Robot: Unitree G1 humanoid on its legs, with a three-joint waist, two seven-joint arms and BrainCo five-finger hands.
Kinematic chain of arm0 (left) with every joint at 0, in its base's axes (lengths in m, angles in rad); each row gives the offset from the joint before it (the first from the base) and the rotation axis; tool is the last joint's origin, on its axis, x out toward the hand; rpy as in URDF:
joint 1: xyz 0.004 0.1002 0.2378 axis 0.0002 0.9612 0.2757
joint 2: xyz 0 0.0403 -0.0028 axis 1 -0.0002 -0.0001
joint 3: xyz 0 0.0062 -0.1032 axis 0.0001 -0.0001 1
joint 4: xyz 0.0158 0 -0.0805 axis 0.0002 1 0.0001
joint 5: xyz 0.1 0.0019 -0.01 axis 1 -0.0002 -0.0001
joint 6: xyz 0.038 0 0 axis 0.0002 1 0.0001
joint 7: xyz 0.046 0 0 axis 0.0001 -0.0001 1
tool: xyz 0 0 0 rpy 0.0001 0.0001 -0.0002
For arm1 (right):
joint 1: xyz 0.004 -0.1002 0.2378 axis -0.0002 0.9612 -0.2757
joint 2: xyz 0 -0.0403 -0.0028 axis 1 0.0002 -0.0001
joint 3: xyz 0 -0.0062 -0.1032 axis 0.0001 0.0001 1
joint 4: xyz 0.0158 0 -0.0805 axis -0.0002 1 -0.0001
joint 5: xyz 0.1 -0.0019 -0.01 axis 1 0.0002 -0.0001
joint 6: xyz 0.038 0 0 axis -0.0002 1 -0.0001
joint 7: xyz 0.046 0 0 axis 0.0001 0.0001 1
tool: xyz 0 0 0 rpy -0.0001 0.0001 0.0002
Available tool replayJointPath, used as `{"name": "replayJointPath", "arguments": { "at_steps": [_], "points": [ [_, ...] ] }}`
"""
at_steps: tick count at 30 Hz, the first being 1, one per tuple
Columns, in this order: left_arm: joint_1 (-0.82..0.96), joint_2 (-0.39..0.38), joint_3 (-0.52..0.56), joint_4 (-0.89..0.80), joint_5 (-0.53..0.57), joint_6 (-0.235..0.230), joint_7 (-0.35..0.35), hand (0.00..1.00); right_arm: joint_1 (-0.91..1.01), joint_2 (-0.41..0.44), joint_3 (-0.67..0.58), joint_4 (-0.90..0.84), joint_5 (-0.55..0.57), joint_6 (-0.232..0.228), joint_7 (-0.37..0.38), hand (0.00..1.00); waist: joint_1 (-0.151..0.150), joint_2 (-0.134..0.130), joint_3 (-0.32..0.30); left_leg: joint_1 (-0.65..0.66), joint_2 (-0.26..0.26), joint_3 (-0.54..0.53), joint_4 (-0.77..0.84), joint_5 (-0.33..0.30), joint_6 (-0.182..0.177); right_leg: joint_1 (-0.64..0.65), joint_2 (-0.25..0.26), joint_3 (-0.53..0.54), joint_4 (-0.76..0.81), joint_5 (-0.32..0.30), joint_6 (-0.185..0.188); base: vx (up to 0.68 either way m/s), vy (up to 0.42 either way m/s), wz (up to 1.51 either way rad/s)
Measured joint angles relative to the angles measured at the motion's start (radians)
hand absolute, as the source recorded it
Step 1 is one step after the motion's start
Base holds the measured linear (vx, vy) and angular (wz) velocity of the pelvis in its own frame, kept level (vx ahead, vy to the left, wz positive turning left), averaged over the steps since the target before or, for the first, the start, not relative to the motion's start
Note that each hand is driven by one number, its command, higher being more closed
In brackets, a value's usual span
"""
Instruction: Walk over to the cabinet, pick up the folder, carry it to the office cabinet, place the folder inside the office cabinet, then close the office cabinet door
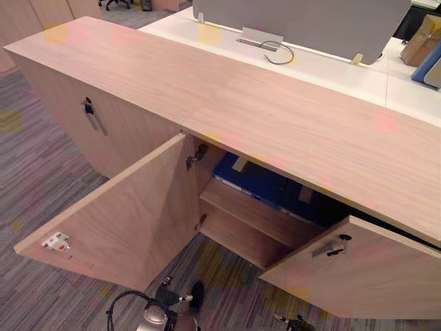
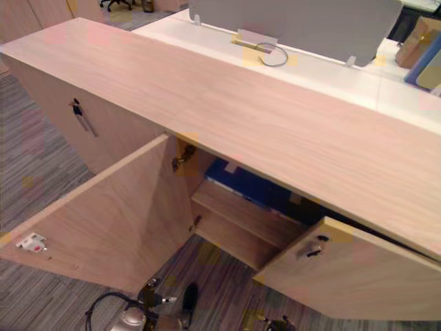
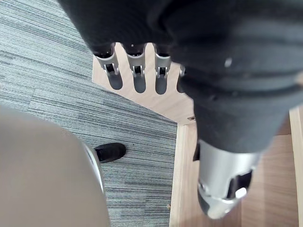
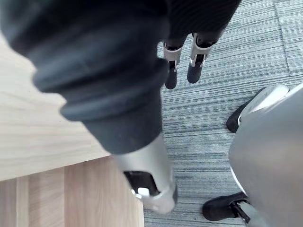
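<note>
Standing before the open office cabinet, folder on its shelf, both hands empty

The office cabinet [image 1: 296,131] is a long, low unit of light wood, seen from above in the eye views. Its two doors are open. The left door [image 1: 131,221] is swung far out over the striped grey carpet [image 1: 41,179], with a small white latch [image 1: 56,241] near its outer edge and metal hinges [image 1: 196,155] at the cabinet side. The right door [image 1: 372,276] stands partly open and carries a slim handle [image 1: 329,247] on its face.

The blue folder [image 1: 251,181] lies inside the cabinet on the upper shelf [image 1: 255,214], between the two doors. Its rear part is hidden under the cabinet top, so it is hard to tell whether it lies quite flat. Neither hand touches it.

The left hand [image 3: 136,64] hangs with its fingers straight and slightly spread, holding nothing. Past its fingertips are the carpet and a light wood panel [image 3: 156,101], probably the left door. The right hand [image 4: 196,59] also has its fingers straight and relaxed, empty, above the carpet and beside a light wood surface [image 4: 38,142].

To the left of the open compartment is a closed door with a handle and key [image 1: 89,114]. Behind the cabinet is a white desk [image 1: 324,72] with a grey screen [image 1: 310,21] standing on it.
</note>
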Motion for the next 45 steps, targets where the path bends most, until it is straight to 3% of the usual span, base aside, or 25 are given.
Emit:
{"name": "replayJointPath", "arguments": {
  "at_steps": [3,4,5,6,7,8,10,11,12,14,16,19,26,33,35,38,39,40,41,45],
  "points": [
    [-0.003,-0.002,0.022,-0.001,-0.014,-0.007,-0.001,0.00,0.002,-0.011,-0.006,-0.002,0.000,0.000,-0.004,0.00,-0.004,0.010,0.012,-0.031,0.024,-0.054,0.015,0.018,-0.023,-0.003,0.037,-0.044,0.001,0.000,-0.001,-0.14,-0.231,0.61],
    [-0.012,-0.011,0.055,-0.002,-0.055,-0.006,-0.004,0.00,-0.001,-0.017,-0.008,-0.006,0.000,0.000,-0.005,0.00,-0.006,0.002,0.023,-0.068,0.024,-0.023,0.079,-0.039,0.000,-0.004,0.034,-0.083,-0.007,-0.003,-0.007,-0.20,-0.137,0.49],
    [-0.040,-0.007,0.102,-0.011,-0.088,0.001,-0.005,0.00,-0.009,-0.019,-0.020,-0.008,0.000,-0.003,-0.004,0.00,-0.002,-0.024,0.040,-0.159,0.013,0.084,0.304,-0.142,0.015,-0.007,-0.003,-0.125,-0.016,-0.023,-0.043,-0.19,-0.121,0.31],
    [-0.045,-0.008,0.131,-0.011,-0.110,0.003,-0.004,0.00,-0.011,-0.024,-0.020,-0.015,0.000,-0.003,-0.004,0.00,0.000,-0.028,0.045,-0.191,0.016,0.142,0.432,-0.206,0.022,-0.007,-0.015,-0.139,-0.016,-0.036,-0.063,-0.17,-0.102,-0.01],
    [-0.040,-0.027,0.186,-0.010,-0.146,0.006,-0.002,0.00,-0.001,-0.028,-0.020,-0.043,0.000,-0.004,-0.003,0.00,-0.001,-0.013,0.050,-0.225,0.064,0.257,0.673,-0.343,0.024,-0.005,-0.016,-0.155,-0.016,-0.044,-0.073,-0.11,-0.062,-0.18],
    [-0.032,-0.029,0.205,-0.011,-0.162,0.008,-0.001,0.00,0.008,-0.026,-0.020,-0.050,0.001,-0.005,-0.001,0.00,-0.003,-0.005,0.047,-0.220,0.094,0.307,0.746,-0.390,0.022,-0.005,-0.016,-0.162,-0.016,-0.044,-0.073,-0.10,-0.032,-0.09],
    [-0.022,-0.033,0.241,-0.001,-0.175,0.015,-0.002,0.00,0.054,0.005,-0.063,-0.059,0.007,-0.005,0.005,0.00,-0.013,0.002,0.039,-0.137,0.143,0.414,0.781,-0.512,0.014,-0.012,-0.029,-0.207,-0.020,-0.044,-0.069,-0.02,0.012,0.47],
    [-0.022,-0.037,0.242,0.007,-0.175,0.015,-0.003,0.00,0.067,0.009,-0.088,-0.060,0.019,-0.005,0.006,0.00,-0.020,0.011,0.035,-0.111,0.143,0.421,0.739,-0.531,0.014,-0.018,-0.032,-0.225,-0.022,-0.044,-0.069,0.03,0.028,1.12],
    [-0.019,-0.048,0.254,0.018,-0.175,0.016,-0.004,0.00,0.081,0.014,-0.137,-0.059,0.040,-0.004,0.010,0.00,-0.032,0.024,0.031,-0.075,0.123,0.417,0.592,-0.551,0.028,-0.038,-0.030,-0.264,-0.018,-0.041,-0.062,0.02,0.042,1.19],
    [-0.010,-0.043,0.283,0.022,-0.176,0.019,-0.008,0.00,0.087,0.026,-0.172,-0.036,0.040,0.002,0.011,0.00,-0.031,-0.005,0.023,-0.030,0.050,0.375,0.425,-0.460,0.058,-0.065,-0.060,-0.269,-0.009,-0.015,-0.035,0.06,0.063,1.09],
    [0.050,-0.044,0.319,0.028,-0.186,0.021,-0.007,0.00,0.103,0.016,-0.175,-0.028,0.039,-0.001,0.019,0.00,-0.038,0.014,-0.017,0.051,0.004,0.322,0.235,-0.360,0.074,-0.074,-0.080,-0.253,-0.004,0.010,-0.030,0.11,0.091,0.80],
    [0.055,-0.035,0.317,0.035,-0.189,0.020,-0.008,0.00,0.084,0.012,-0.173,-0.003,0.039,-0.004,0.027,0.00,-0.030,0.014,-0.031,0.073,-0.010,0.298,0.167,-0.317,0.079,-0.067,-0.081,-0.239,-0.058,0.030,-0.023,0.09,0.002,0.32],
    [0.062,-0.042,0.337,0.048,-0.207,0.019,-0.009,0.00,0.058,0.001,-0.148,0.020,0.040,-0.008,0.026,0.00,-0.021,0.008,-0.039,0.171,0.007,0.273,0.000,-0.214,0.051,-0.037,-0.056,-0.239,-0.057,0.039,-0.014,-0.01,-0.115,0.06],
    [0.058,-0.045,0.339,0.048,-0.246,0.013,-0.008,0.00,0.046,-0.025,-0.075,0.031,0.039,-0.009,0.025,0.00,-0.021,0.016,-0.014,0.167,0.022,0.272,-0.006,-0.180,0.041,-0.038,-0.042,-0.239,-0.057,0.039,-0.016,-0.13,-0.089,-0.03],
    [0.052,-0.053,0.370,0.043,-0.253,0.011,-0.008,0.00,0.043,-0.028,-0.048,0.016,0.040,-0.009,0.025,0.00,-0.019,0.029,0.009,0.147,0.024,0.269,-0.001,-0.170,0.032,-0.050,-0.041,-0.244,-0.047,0.039,-0.016,-0.16,-0.029,0.06],
    [0.044,-0.068,0.400,0.017,-0.286,0.012,-0.007,0.00,0.042,-0.040,-0.014,-0.017,0.040,-0.009,0.025,0.00,-0.014,0.041,0.040,0.054,0.022,0.253,0.093,-0.184,0.030,-0.104,-0.050,-0.274,-0.008,0.039,-0.016,-0.22,0.005,0.35],
    [0.035,-0.073,0.428,0.009,-0.301,0.012,-0.006,0.00,0.039,-0.039,-0.016,-0.026,0.040,-0.009,0.023,0.00,-0.013,0.040,0.057,0.012,0.038,0.322,0.179,-0.241,0.029,-0.112,-0.072,-0.319,-0.009,0.039,-0.018,-0.24,0.046,0.51],
    [0.027,-0.078,0.463,-0.002,-0.328,0.011,-0.005,0.00,0.038,-0.041,-0.026,-0.032,0.041,-0.006,0.018,0.00,-0.010,0.040,0.082,-0.020,0.084,0.444,0.352,-0.317,0.040,-0.104,-0.104,-0.358,-0.012,0.033,-0.028,-0.31,0.072,0.49],
    [0.029,-0.079,0.470,-0.007,-0.332,0.012,-0.004,0.00,0.040,-0.042,-0.039,-0.037,0.041,-0.005,0.016,0.00,-0.010,0.040,0.082,-0.020,0.103,0.473,0.404,-0.343,0.043,-0.102,-0.117,-0.366,-0.011,0.033,-0.028,-0.17,0.065,0.33],
    [0.061,-0.083,0.536,-0.010,-0.356,0.019,0.001,0.00,0.042,-0.050,-0.112,-0.047,0.051,-0.006,0.009,0.00,-0.015,0.074,0.062,0.049,0.215,0.466,0.468,-0.415,0.010,-0.114,-0.171,-0.381,-0.009,0.048,0.002,-0.06,0.234,0.27]
  ]
}}
